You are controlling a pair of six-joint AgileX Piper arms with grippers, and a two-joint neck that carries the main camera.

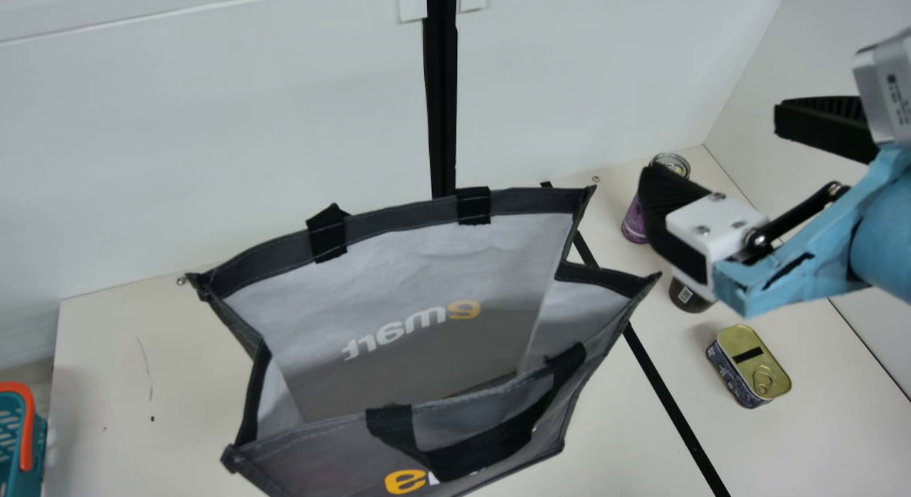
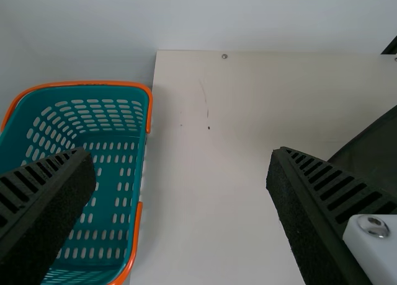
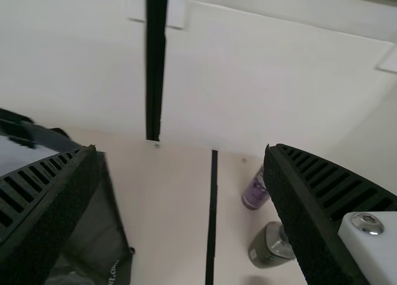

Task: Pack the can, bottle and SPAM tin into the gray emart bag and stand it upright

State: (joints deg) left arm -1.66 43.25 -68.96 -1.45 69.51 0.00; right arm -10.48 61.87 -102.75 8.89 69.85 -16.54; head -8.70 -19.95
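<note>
My right gripper (image 1: 712, 147) hangs open above the right side of the table in the main view. In the right wrist view the same gripper (image 3: 181, 173) has nothing between its fingers. Partly behind it are the purple can (image 1: 633, 223) and the dark bottle (image 1: 685, 299), both on the table; the SPAM tin (image 1: 749, 369) lies nearer the front, lid up. The gray emart bag (image 1: 420, 269) stands upright at centre with its mouth spread wide and handles folded outward. My left gripper (image 2: 180, 173) is open and empty, over the table's left part.
A teal basket (image 2: 118, 192) with orange handles stands beside the table's left edge. A white wall (image 1: 213, 141) with a black vertical strip (image 1: 443, 91) rises behind the bag. Another black strip (image 1: 669, 397) runs along the tabletop between the bag and the tin.
</note>
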